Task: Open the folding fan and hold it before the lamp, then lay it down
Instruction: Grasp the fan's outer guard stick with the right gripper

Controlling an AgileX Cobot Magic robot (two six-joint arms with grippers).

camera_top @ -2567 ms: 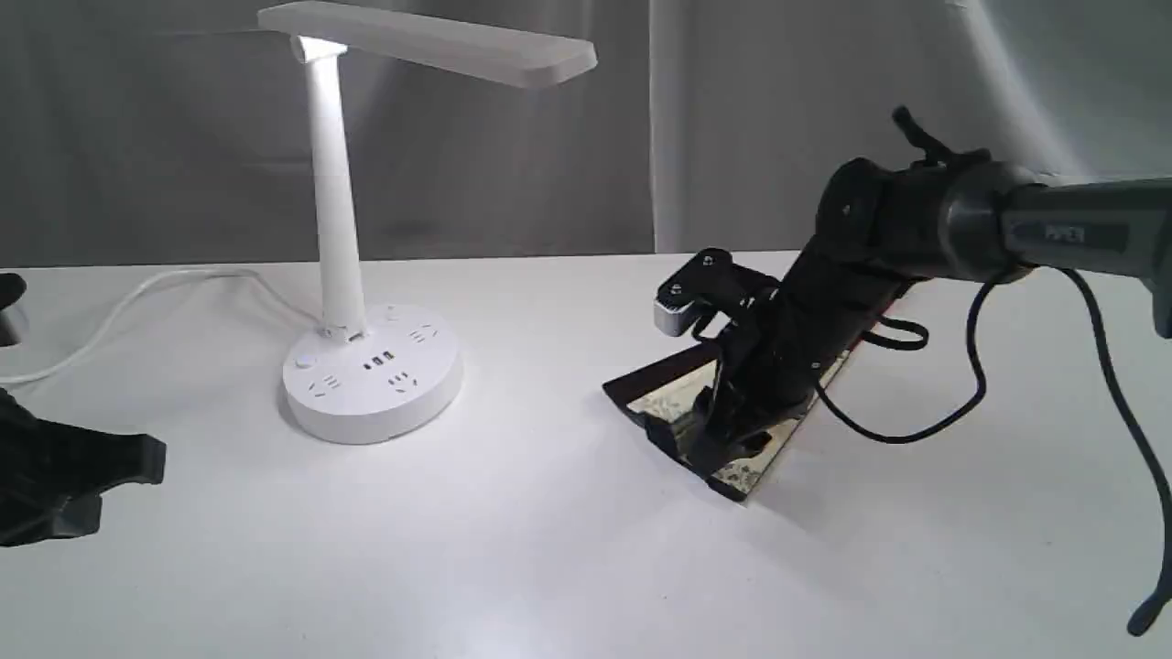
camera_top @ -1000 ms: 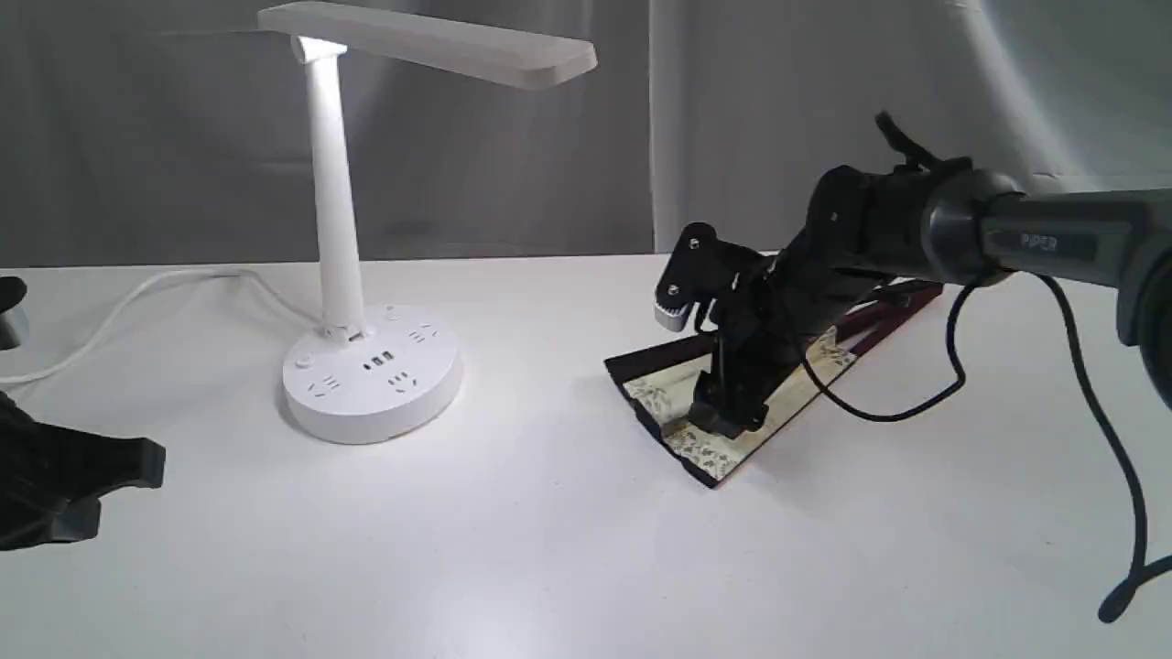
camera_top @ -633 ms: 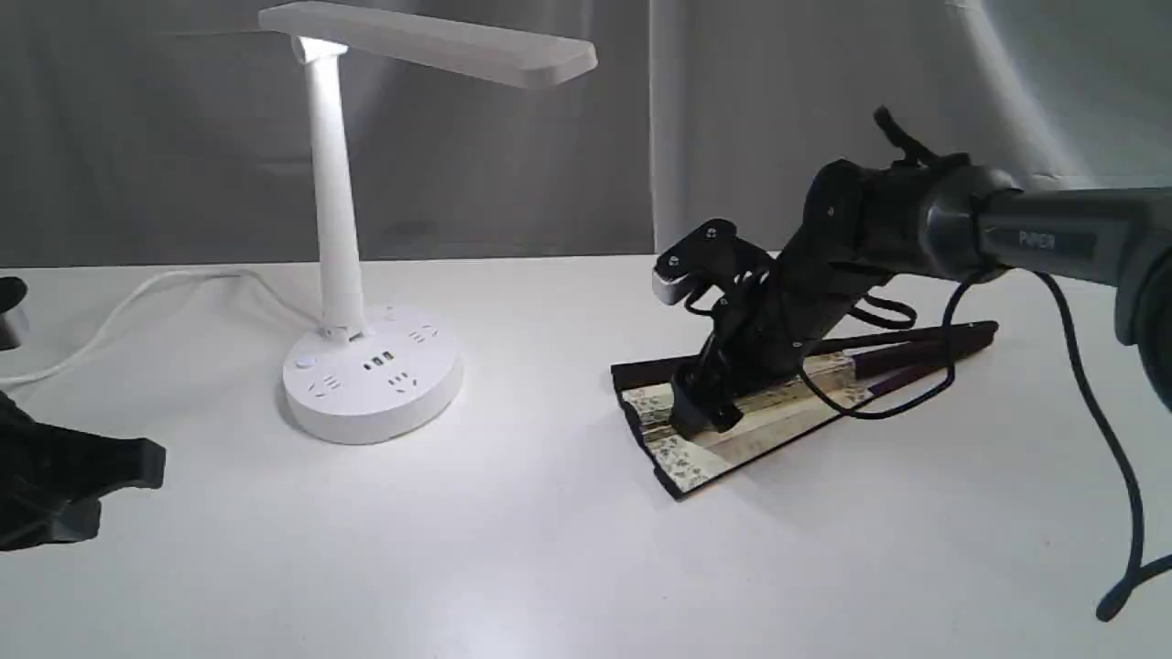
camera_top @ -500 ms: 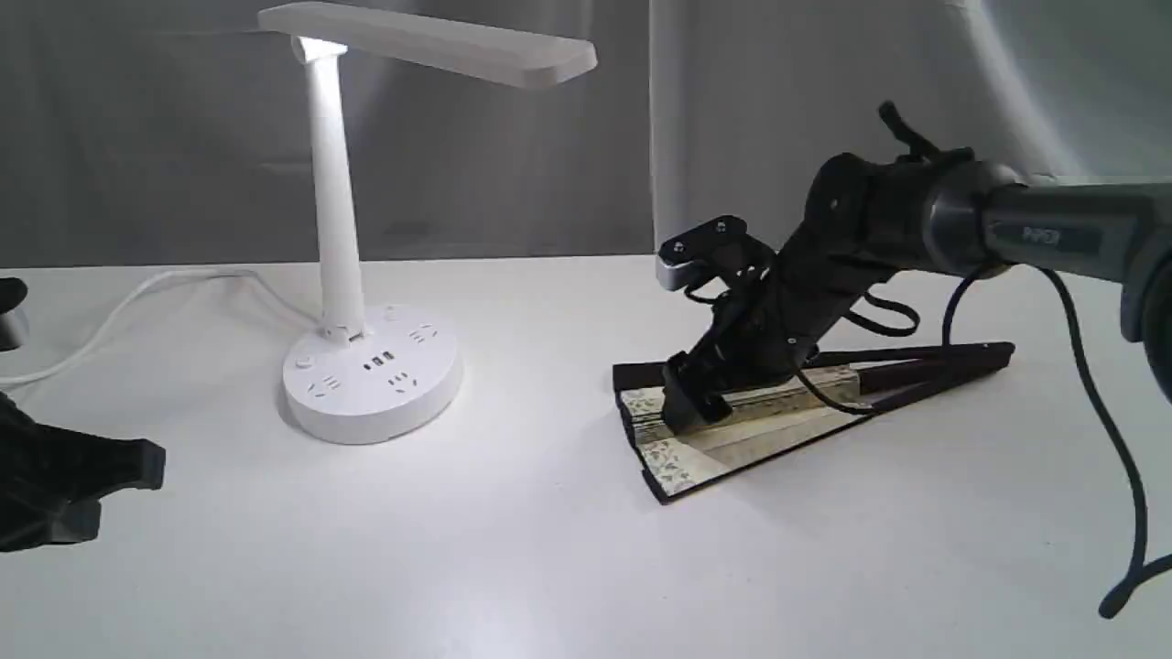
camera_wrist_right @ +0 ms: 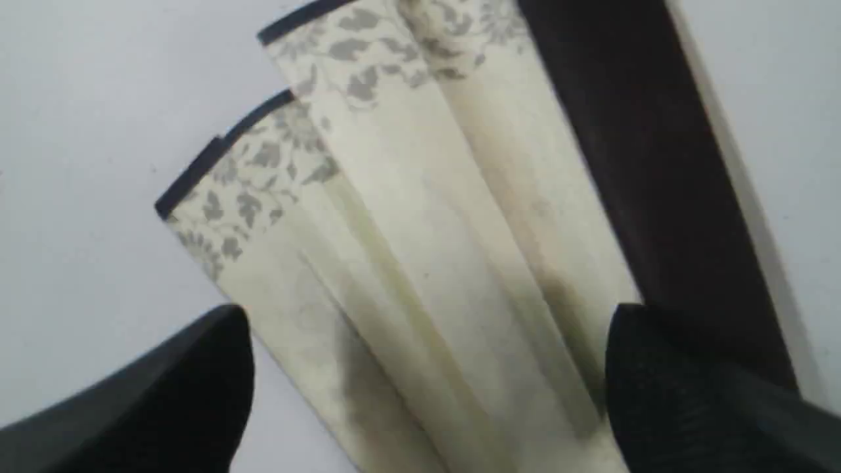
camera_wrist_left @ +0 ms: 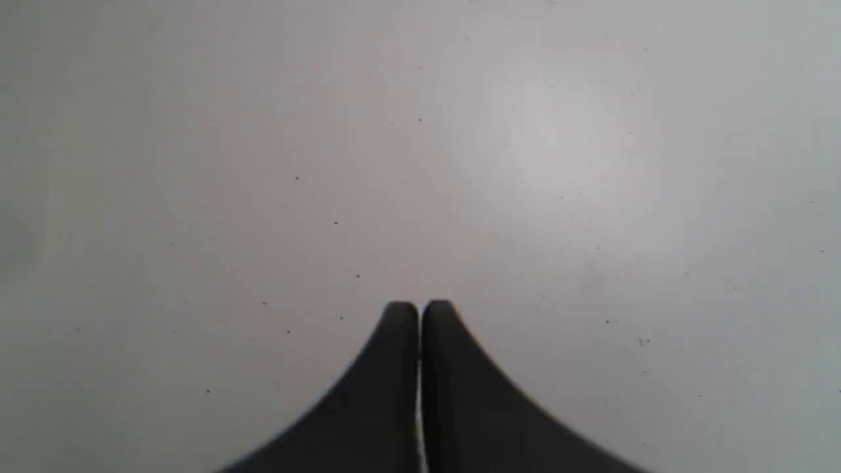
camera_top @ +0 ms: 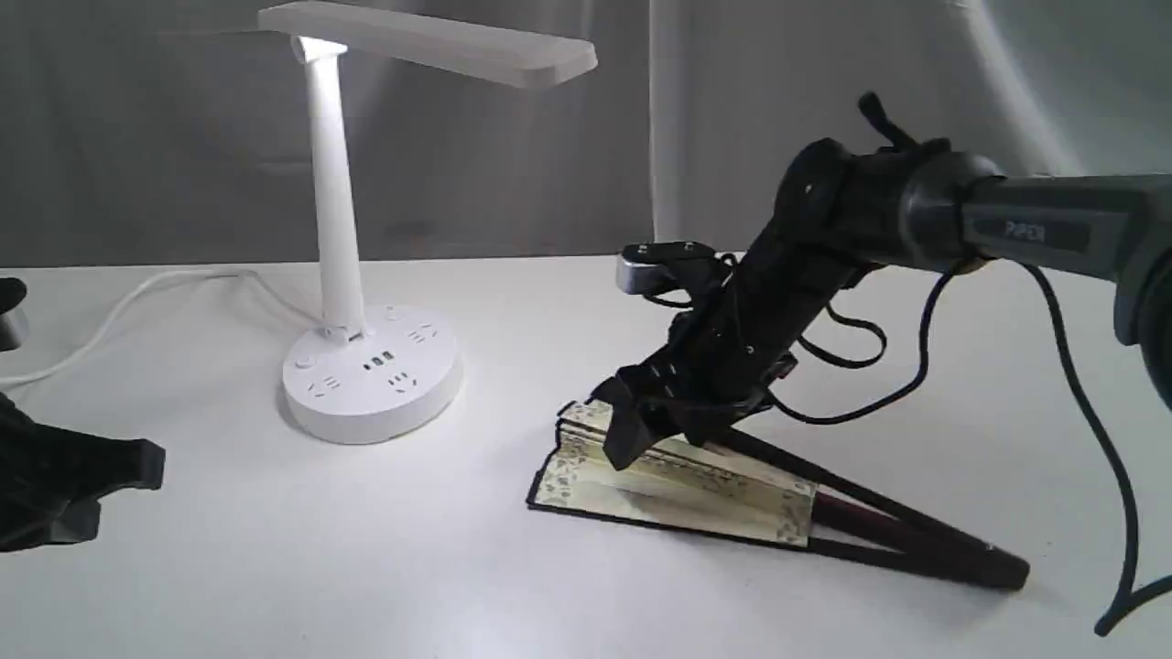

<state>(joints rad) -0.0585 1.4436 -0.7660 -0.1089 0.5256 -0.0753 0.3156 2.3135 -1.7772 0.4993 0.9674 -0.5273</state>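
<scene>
The folding fan [camera_top: 678, 490] lies partly spread on the white table, its cream leaf end toward the lamp and its maroon ribs meeting at the pivot front right. My right gripper [camera_top: 632, 430] is just above the leaf end. In the right wrist view the right gripper [camera_wrist_right: 427, 315] is open wide across the fan [camera_wrist_right: 420, 230], one finger at the leaf's free edge and the other by the dark guard. The lit white lamp [camera_top: 334, 201] stands back left on its round base. My left gripper [camera_wrist_left: 419, 305] is shut and empty above bare table, at the exterior view's left edge [camera_top: 82, 476].
The lamp's white cord [camera_top: 137, 297] runs from the base toward the left edge of the table [camera_top: 275, 567]. My right arm's black cable [camera_top: 879, 384] loops down behind the fan. Grey and white curtains close off the back.
My right gripper has swept left and toward the front, and the fan has turned with it. Its pivot end swung from back right to front right, and its leaf end now lies nearer the lamp.
</scene>
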